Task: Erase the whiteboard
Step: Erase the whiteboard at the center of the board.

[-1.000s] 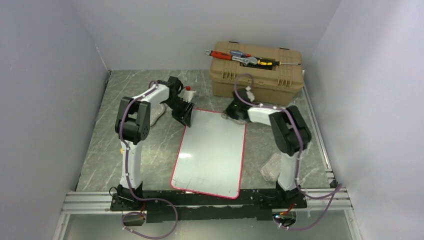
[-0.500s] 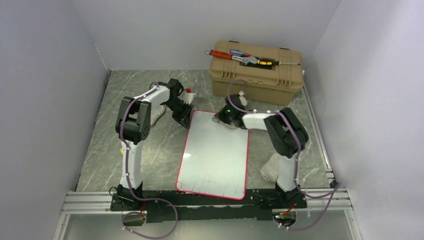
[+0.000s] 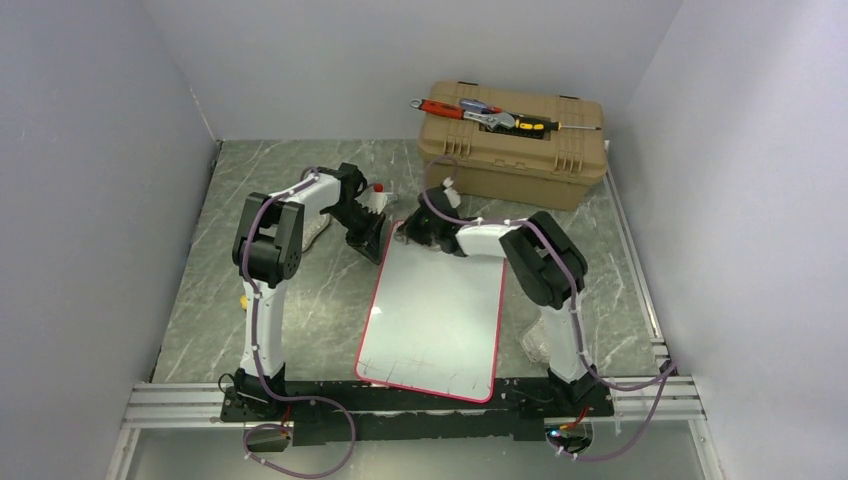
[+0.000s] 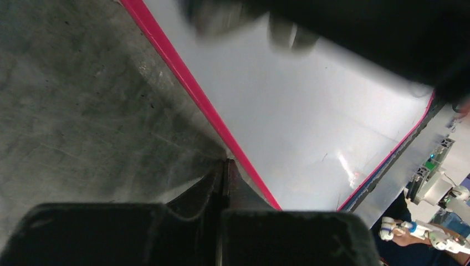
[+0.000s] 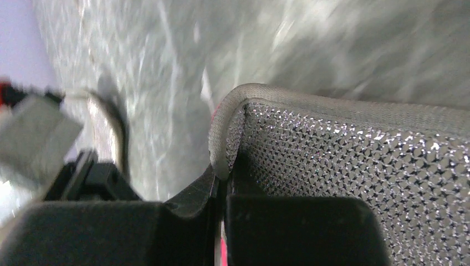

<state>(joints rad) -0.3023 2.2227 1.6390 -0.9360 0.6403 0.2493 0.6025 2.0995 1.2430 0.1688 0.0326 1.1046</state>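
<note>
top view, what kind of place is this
Probably a robot test booth, not a home or shop: plain walls box in a marble-look table, the left arm and right arm are bolted to a metal rail, and a toolbox with hand tools sits behind.

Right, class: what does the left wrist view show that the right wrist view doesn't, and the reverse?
Only the left wrist view: the glossy white face of the whiteboard, and the left tool closed beside its red rim. Only the right wrist view: a silvery mesh cloth pinched in the right tool. Both: the grey marbled table.
</note>
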